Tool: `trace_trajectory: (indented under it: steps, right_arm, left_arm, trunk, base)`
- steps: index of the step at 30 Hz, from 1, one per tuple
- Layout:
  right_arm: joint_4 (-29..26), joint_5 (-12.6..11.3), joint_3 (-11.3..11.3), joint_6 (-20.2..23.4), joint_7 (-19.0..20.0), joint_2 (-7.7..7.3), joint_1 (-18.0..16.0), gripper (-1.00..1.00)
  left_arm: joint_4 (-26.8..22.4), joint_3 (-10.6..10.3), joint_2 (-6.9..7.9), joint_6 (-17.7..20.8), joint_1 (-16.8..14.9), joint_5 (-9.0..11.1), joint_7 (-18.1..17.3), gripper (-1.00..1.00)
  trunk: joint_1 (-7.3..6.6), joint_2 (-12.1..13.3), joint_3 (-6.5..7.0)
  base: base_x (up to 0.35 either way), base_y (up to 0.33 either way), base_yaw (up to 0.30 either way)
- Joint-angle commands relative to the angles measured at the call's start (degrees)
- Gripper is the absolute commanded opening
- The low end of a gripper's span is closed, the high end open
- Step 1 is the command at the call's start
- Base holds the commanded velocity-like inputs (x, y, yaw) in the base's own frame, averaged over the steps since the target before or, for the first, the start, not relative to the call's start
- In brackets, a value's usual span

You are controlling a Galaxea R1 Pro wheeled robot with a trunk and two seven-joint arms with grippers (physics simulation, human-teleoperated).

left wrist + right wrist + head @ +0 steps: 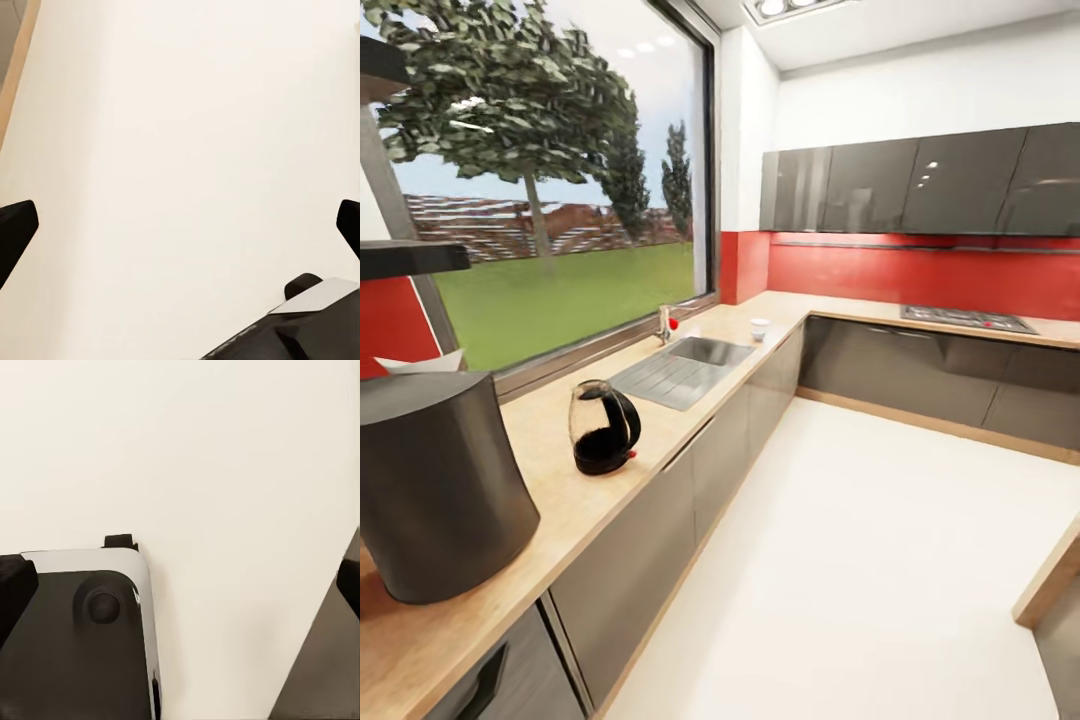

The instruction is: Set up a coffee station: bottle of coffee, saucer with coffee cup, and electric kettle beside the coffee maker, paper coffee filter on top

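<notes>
In the head view the dark grey coffee maker (440, 490) stands on the wooden countertop (550, 440) at the near left. A white paper filter (422, 364) peeks above its top rim. The electric kettle (603, 427), clear with a black base and handle, stands on the counter to its right. A small white coffee cup (759, 328) sits far off near the counter's corner. My left gripper (180, 225) is open over the white floor. My right gripper (180, 583) is open too, above the floor beside my base (75, 637).
A steel sink (680, 372) with a faucet (665, 325) lies between kettle and cup. A cooktop (965, 319) is on the far counter under grey wall cabinets. Dark shelves (410, 258) hang at the upper left. White floor (860, 560) spreads to the right; a counter edge (1050, 580) juts in.
</notes>
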Motion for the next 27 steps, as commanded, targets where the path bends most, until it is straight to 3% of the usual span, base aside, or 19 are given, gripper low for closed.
trace_trajectory:
  steps: [1, 11, 20, 27]
  right_arm:
    - [0.08, 0.14, -0.44, -0.25, -0.01, 0.02, -0.07, 1.00]
    - [0.02, 0.14, -0.58, -0.25, -0.01, 0.01, -0.07, 1.00]
    - [-0.01, 0.18, -4.06, -0.20, 0.02, -0.06, -0.07, 1.00]
    - [0.05, 0.36, -4.74, -0.23, 0.16, -0.07, -0.07, 1.00]
  left_arm:
    - [0.02, -0.29, 0.07, -0.16, -0.05, 0.36, -0.05, 1.00]
    - [0.13, -0.24, 0.04, -0.11, -0.03, 0.38, 0.05, 1.00]
    - [2.25, 0.09, -0.14, -0.15, -0.05, 0.45, 1.22, 1.00]
    - [2.47, 0.20, -0.18, -0.16, -0.05, 0.47, 1.92, 1.00]
  trunk:
    - [0.04, -0.13, -0.13]
    - [0.04, -0.13, -0.13]
    - [0.04, -0.13, -0.13]
    - [0.04, -0.13, -0.13]
  base:
    - [0.000, 0.000, -0.274]
    - [0.085, -0.064, -0.274]
    - [0.271, -0.119, -0.268]
    - [0.316, -0.013, -0.081]
